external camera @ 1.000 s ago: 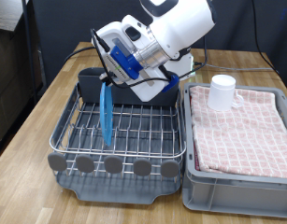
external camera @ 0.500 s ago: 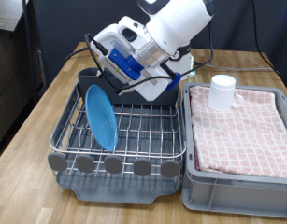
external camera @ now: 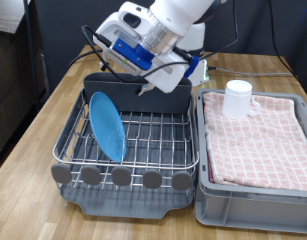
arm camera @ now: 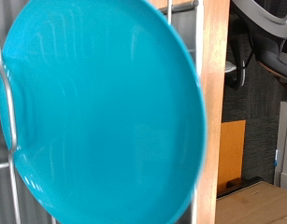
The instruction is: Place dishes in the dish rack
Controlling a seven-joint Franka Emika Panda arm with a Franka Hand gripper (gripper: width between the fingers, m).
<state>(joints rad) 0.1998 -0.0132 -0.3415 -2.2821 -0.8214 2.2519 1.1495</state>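
Note:
The light-blue plate stands on edge in the silver wire dish rack, at the rack's left in the exterior view, leaning and free of the gripper. It fills the wrist view. My gripper hangs above the dark grey caddy at the rack's back, up and to the right of the plate, empty. Its fingers do not show in the wrist view. The white mug stands on the pink checkered cloth in the grey bin. The wooden spoon is out of view.
The bin stands right beside the rack at the exterior view's right. Both rest on a wooden table, which also shows in the wrist view. Cables and dark equipment lie behind the arm.
The plate has been let go and now leans in the rack. The gripper has risen and pulled back towards the top right, away from the plate.

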